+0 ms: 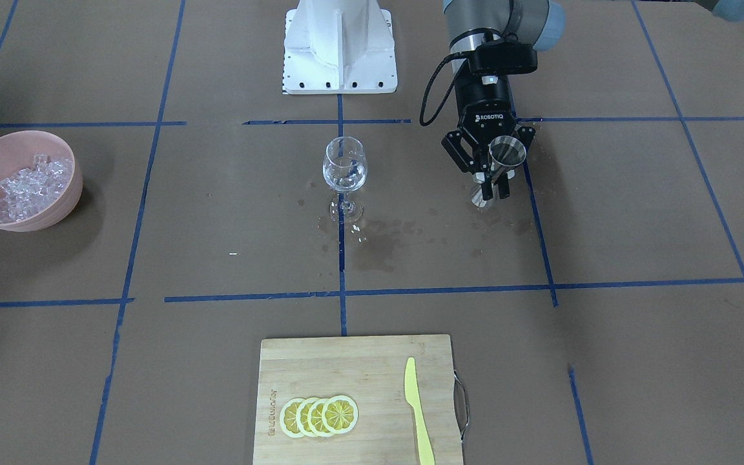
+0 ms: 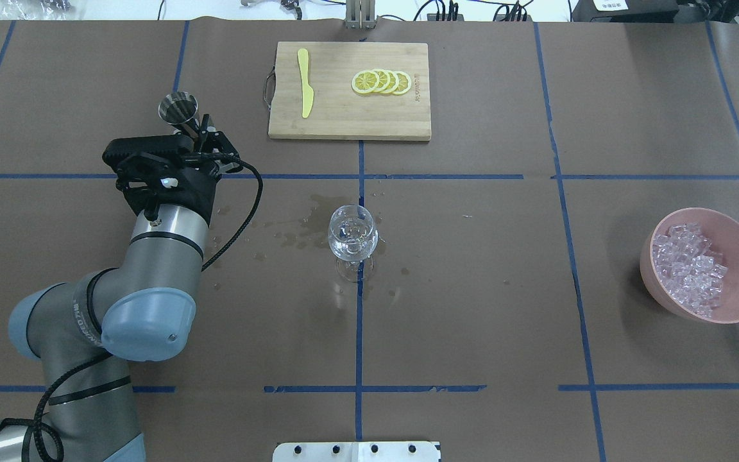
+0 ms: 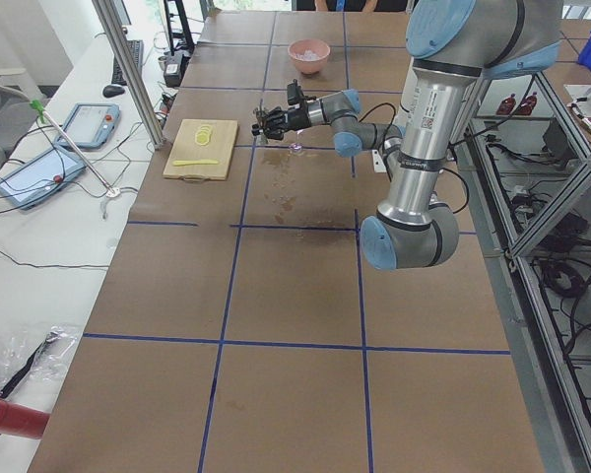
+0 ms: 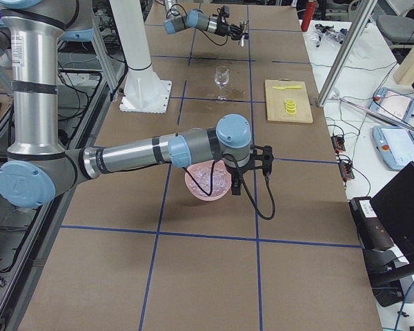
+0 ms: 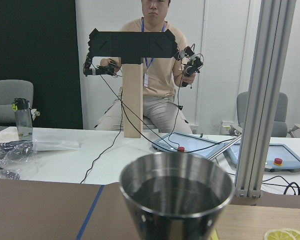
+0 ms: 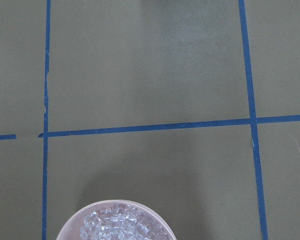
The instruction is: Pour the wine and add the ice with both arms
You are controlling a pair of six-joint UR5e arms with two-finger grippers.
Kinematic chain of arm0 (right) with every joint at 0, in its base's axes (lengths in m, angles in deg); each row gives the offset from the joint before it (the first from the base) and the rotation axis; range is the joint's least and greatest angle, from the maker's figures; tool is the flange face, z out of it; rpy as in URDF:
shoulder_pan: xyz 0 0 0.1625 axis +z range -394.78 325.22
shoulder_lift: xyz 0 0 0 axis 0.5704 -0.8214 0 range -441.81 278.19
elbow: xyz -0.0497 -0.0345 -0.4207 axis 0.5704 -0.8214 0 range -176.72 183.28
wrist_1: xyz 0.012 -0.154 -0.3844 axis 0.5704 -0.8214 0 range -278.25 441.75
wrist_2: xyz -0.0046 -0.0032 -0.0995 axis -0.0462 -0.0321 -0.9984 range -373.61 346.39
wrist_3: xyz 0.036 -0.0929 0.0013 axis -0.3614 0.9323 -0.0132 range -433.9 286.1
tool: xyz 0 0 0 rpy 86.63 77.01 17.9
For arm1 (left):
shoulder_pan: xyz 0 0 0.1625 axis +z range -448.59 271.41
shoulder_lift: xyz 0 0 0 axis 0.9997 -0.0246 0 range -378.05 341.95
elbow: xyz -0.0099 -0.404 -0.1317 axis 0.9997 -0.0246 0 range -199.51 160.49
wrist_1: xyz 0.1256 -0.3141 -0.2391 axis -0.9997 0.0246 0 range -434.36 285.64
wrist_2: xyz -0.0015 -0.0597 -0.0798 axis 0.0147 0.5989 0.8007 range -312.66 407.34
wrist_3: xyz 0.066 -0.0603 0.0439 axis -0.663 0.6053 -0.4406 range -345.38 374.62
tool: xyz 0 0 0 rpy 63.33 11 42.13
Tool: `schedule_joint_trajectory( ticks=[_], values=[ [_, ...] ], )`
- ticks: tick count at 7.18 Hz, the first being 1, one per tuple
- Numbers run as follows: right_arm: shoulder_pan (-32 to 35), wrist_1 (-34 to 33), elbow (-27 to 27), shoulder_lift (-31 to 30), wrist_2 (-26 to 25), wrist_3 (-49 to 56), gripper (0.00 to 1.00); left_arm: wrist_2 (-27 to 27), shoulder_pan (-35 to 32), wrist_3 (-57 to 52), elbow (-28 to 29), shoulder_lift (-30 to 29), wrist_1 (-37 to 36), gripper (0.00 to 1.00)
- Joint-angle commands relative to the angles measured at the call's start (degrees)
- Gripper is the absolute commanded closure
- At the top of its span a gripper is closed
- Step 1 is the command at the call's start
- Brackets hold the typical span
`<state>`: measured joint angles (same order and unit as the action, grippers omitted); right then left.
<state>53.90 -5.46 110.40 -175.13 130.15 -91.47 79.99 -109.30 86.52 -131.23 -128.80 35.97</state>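
My left hand (image 1: 495, 190) is closed tight around a metal cup (image 1: 506, 154), off to the left of the wine glass (image 1: 345, 169). The cup stands tall, its long way going up and down, mouth up. I cannot tell if any wine is inside it. A little wine (image 1: 345, 179) sits in the glass. The ice (image 1: 26, 187) is in the pink bowl (image 1: 55, 206) far off to the right. My right hand (image 4: 252, 165) hangs near it, and that hand is wide open. The counter (image 1: 604, 226) is wet, so the glass may slide or tip if I bump it, and ice may bounce out.
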Motion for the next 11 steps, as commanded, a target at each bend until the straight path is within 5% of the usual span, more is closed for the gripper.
schedule_joint_trajectory(
  ticks=[1,11],
  values=[
    [0.0,-0.1,0.0,0.2,-0.1,0.1,0.0,0.1,0.1,-7.0,0.4,-3.8,0.1,1.0],
    [0.0,-0.1,0.5,0.3,-0.4,0.1,0.0,3.6,6.2,-28.1,3.8,-5.3,7.0,1.0]
  ],
)
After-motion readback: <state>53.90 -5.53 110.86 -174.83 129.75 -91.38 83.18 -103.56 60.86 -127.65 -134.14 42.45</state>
